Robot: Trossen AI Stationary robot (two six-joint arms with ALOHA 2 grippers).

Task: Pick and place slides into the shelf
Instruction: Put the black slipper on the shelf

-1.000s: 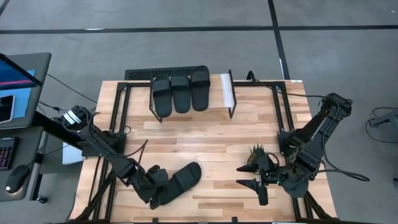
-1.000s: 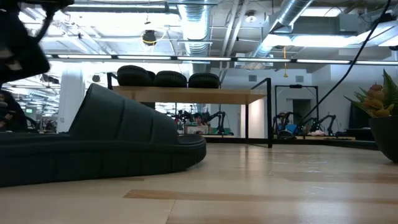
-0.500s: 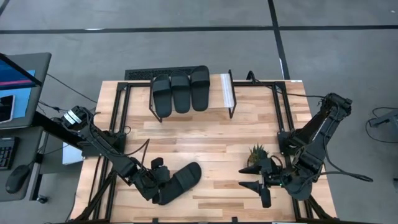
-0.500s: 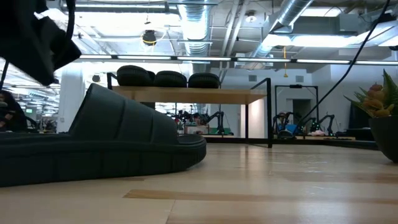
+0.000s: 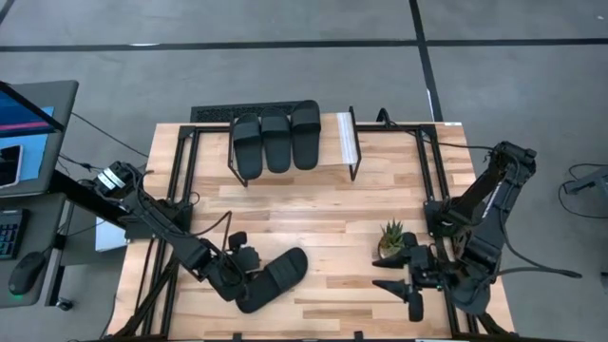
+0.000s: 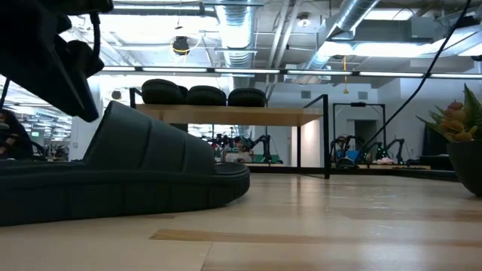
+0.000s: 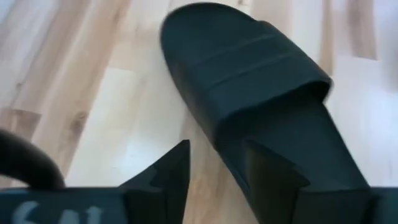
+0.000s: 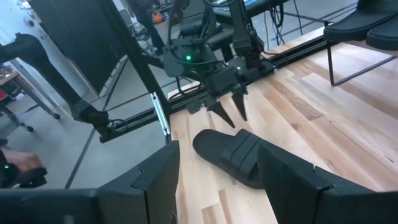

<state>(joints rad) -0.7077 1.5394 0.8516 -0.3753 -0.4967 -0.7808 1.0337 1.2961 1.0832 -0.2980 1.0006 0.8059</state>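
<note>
One black slide [image 5: 275,275] lies sole-down on the table near the front left, also seen in the low view [image 6: 120,173]. Three more slides [image 5: 275,141] sit side by side on the shelf [image 6: 226,115] at the table's far side. My left gripper [image 5: 242,249] is open just above the loose slide's heel end [image 7: 311,162]; its fingers [image 8: 231,115] point down and stand clear of the slide. My right gripper [image 5: 399,296] is open near the front right edge, with nothing between its fingers.
A small potted plant [image 5: 391,237] stands on the table just beyond my right gripper. A white strip [image 5: 347,141] marks the shelf's right end, with free room on the shelf beside the three slides. A desk with a screen [image 5: 28,133] stands left of the table.
My left gripper has opened and drawn back level from the loose slide's heel, toward the table's far edge. The slide has stayed where it lay. My right gripper has moved a little toward the table's near right corner, away from the plant.
</note>
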